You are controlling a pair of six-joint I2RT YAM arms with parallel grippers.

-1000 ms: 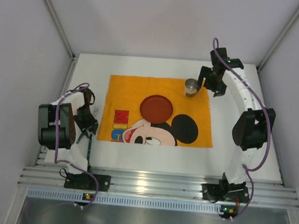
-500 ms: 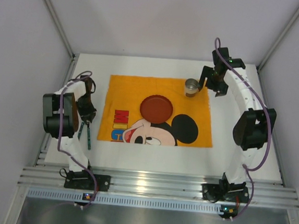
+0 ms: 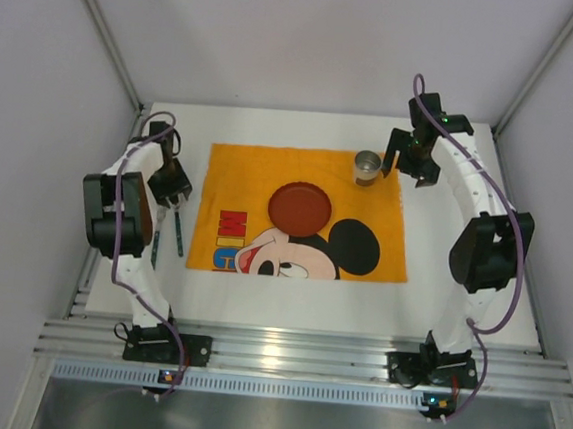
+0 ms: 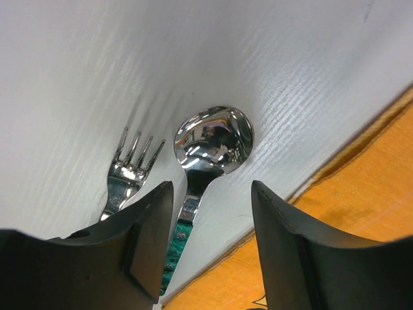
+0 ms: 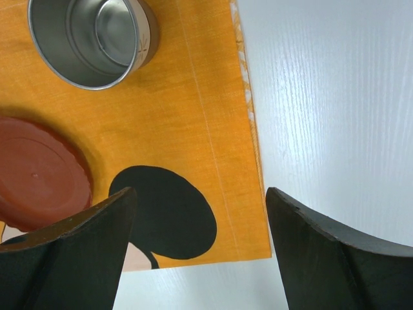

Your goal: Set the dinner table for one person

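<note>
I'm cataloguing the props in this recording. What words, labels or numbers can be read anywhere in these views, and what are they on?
"MI": big coloured letters printed sideways on the orange cloth, near its left edge. A third letter follows, perhaps a C, but it is too unclear to be sure.
Metal cup, red plate, spoon, fork: no readable marks in any view.

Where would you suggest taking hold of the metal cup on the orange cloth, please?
Probably its rim: the metal cup stands upright with its mouth open, so the right claw could drop from above, one finger inside the wall, one outside. Come on the side away from the red plate, where the orange cloth is bare.
</note>
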